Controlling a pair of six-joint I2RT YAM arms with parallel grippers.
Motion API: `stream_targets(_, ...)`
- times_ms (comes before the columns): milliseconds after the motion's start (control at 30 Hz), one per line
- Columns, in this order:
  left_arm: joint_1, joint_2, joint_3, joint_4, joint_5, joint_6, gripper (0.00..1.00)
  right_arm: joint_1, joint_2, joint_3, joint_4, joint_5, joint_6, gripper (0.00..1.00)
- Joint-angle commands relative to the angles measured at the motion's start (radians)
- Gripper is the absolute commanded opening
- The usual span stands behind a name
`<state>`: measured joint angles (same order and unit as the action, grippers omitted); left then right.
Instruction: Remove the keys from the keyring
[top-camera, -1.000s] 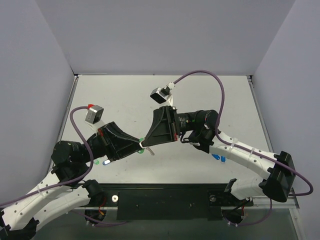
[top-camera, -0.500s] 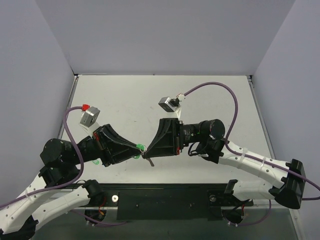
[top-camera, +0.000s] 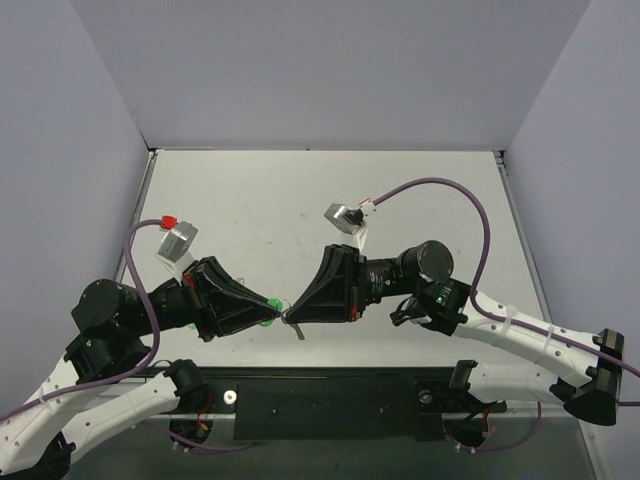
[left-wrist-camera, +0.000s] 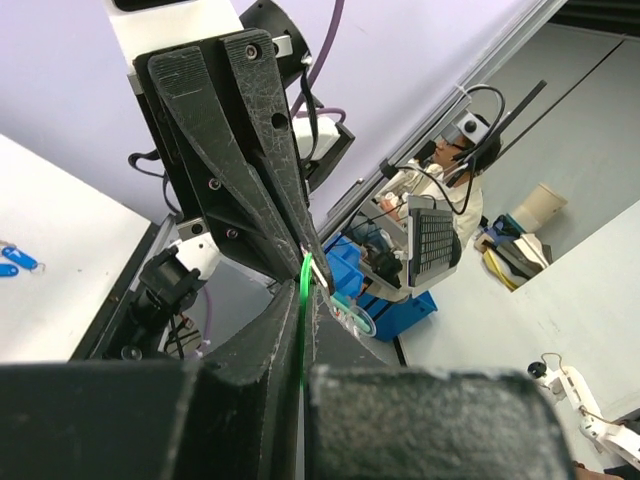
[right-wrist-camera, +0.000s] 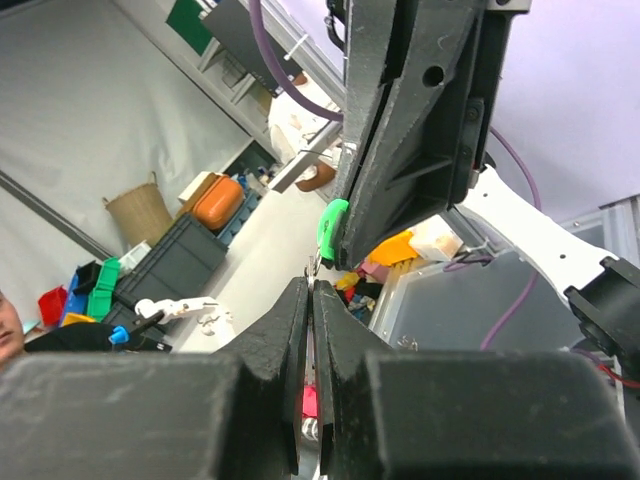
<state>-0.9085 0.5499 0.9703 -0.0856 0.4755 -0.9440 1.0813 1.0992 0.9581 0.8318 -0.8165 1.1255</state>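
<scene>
**Containers.** Seen only beyond the desk in the wrist views: a woven basket (right-wrist-camera: 140, 212), a dark crate (right-wrist-camera: 188, 268), blue bins and a cream-coloured tub. Their contents cannot be made out.

**Green tag** (top-camera: 273, 302). Small bright green oval plastic. It is held in the air above the desk, a little to the near side and left of its middle. The left wrist view shows it edge-on as a thin green line (left-wrist-camera: 303, 300). In the right wrist view it shows as a green lobe (right-wrist-camera: 330, 232).

**Key** (top-camera: 297, 328). Small, plain and silver. It hangs just below the point where the two claws meet, right beside the tag. Whether it is still joined to the tag cannot be told.

**Left claw** (top-camera: 268, 304). Pinched narrow on the green tag.

**Right claw** (top-camera: 290, 314). Fingers (right-wrist-camera: 285, 330) nearly together, clamped on the key. Its tip touches the left claw's tip.

**Change.** Since one second ago, both claws and the tag have shifted toward the near edge of the desk. The blue tags that lay toward the near right corner are now hidden behind the right arm.
</scene>
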Motion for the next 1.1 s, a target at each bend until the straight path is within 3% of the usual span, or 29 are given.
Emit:
stream_targets(0,0.011,-0.011,0.093,-0.008,-0.055,0.051,0.0,0.038,-0.05,0.033,-0.111,-0.084,-0.128,0.0)
stream_targets(267,0.011,0.022,0.105,-0.054,0.021,0.073,0.0,0.072,-0.039,0.088,-0.301,-0.081,-0.228,0.0)
stream_targets(533,0.011,0.013,0.105,-0.065,0.017,0.077,0.0,0.092,-0.032,0.102,-0.352,-0.073,-0.262,0.0)
stream_targets(633,0.011,0.007,0.088,-0.046,0.02,0.07,0.15,0.094,-0.03,0.11,-0.375,-0.072,-0.273,0.0)
stream_targets(900,0.011,-0.008,0.054,0.036,0.035,0.028,0.24,0.103,-0.024,0.123,-0.416,-0.064,-0.297,0.0)
stream_targets(1067,0.011,-0.002,0.051,0.044,0.046,0.019,0.25,0.106,-0.025,0.133,-0.445,-0.058,-0.313,0.0)
